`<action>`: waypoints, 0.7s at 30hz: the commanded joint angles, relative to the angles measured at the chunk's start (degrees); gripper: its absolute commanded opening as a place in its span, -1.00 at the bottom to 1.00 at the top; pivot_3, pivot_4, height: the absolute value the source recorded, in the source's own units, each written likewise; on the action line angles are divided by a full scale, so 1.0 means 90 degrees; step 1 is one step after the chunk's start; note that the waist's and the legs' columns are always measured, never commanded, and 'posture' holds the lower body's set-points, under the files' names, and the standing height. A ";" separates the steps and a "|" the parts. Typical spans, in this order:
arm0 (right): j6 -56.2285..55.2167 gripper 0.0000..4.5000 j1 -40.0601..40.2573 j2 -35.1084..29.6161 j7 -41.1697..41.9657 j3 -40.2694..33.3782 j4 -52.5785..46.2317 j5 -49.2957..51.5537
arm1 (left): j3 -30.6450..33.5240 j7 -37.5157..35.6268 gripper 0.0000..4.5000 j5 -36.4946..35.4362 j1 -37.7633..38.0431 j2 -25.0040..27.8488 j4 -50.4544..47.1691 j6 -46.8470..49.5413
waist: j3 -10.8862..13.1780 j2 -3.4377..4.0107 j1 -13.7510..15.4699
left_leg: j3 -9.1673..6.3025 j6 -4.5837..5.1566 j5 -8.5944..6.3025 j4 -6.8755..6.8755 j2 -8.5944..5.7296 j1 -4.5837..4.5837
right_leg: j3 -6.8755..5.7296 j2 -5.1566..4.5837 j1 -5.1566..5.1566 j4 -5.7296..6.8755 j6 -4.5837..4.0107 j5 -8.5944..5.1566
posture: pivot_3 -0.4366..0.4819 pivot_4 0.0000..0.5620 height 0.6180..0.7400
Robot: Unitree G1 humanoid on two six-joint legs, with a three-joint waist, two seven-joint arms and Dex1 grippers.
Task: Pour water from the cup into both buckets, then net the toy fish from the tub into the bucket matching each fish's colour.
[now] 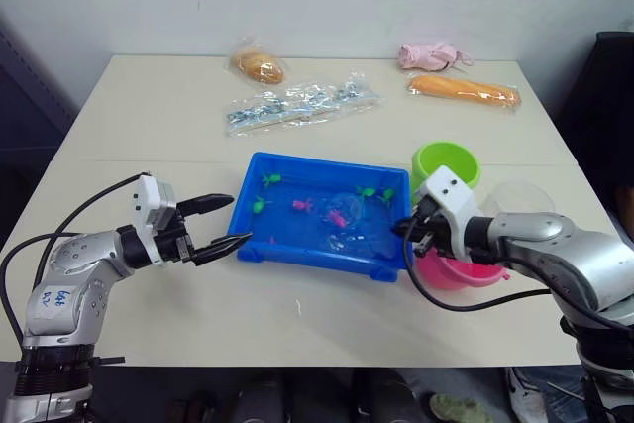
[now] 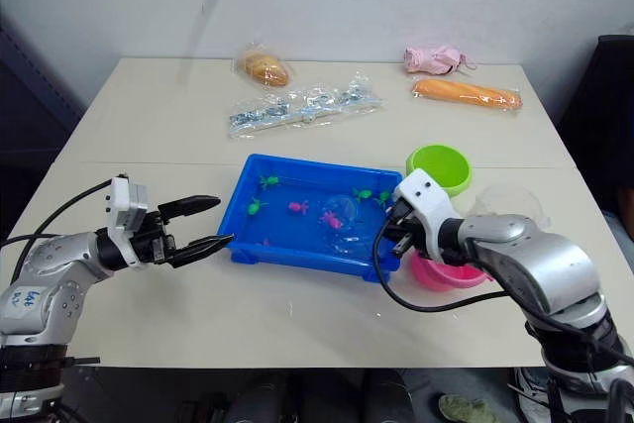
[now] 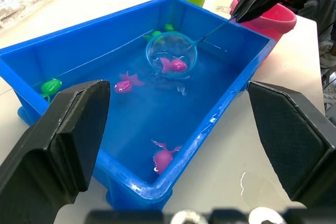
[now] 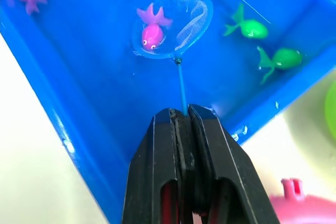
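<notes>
The netting is under way. The right gripper has its two black fingers pinched shut on the thin handle of the net, and the hoop sits down in the water of the blue tub with a pink fish lying inside its rim — caught, by the look of it, but not yet lifted clear. Two green fish float near the tub's far right corner, and other pink fish drift loose towards the left and near sides.

The left gripper hangs just left of the tub, fingers spread wide and holding nothing — it seems to be waiting.

The pink bucket stands just right of the tub's near right corner, partly behind the right arm; the green bucket is beyond it, off the far right corner. The clear cup sits to the right of both buckets, so I'd judge the pouring finished, though I cannot see water in either bucket.

Next, as I read it, the hoop must rise level so the fish stays in the mesh, swing a short way right over the tub wall, then tip above the pink bucket. The handle is thin and the grip is at its end, so a quick turn could flick the fish out.
</notes>
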 commanded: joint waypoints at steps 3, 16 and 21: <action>0.0909 -1.00 0.0282 -0.0138 0.0361 -0.1691 -0.0429 0.1098 | 0.0075 -0.0288 0.99 -0.0146 -0.0215 0.0132 0.0113 -0.0091 | 0.0000 0.0000 0.0013 | -0.0003 0.0000 0.0000 0.0000 -0.0001 -0.0002 | -0.0002 0.0000 0.0000 -0.0001 0.0000 0.0000 | -0.05 -0.47 1.00; 0.0063 -1.00 0.2443 -0.0366 0.1010 -0.5566 -0.1608 0.2848 | -0.1086 -0.0607 0.99 -0.0313 -0.1609 -0.0595 -0.0138 0.0310 | 0.0000 -0.0001 0.0169 | 0.0001 0.0002 0.0000 -0.0005 -0.0012 -0.0003 | 0.0008 0.0007 0.0003 -0.0008 0.0007 0.0004 | -0.05 -0.47 1.00; -0.0666 -1.00 0.3930 -0.0310 0.1417 -0.6890 -0.1901 0.2949 | -0.1522 -0.0925 0.99 -0.0273 -0.1956 -0.0867 0.0099 0.0281 | -0.0001 -0.0001 0.0167 | 0.0017 0.0000 0.0001 -0.0008 -0.0020 0.0019 | 0.0026 0.0027 0.0014 -0.0007 0.0009 0.0005 | -0.05 -0.47 1.00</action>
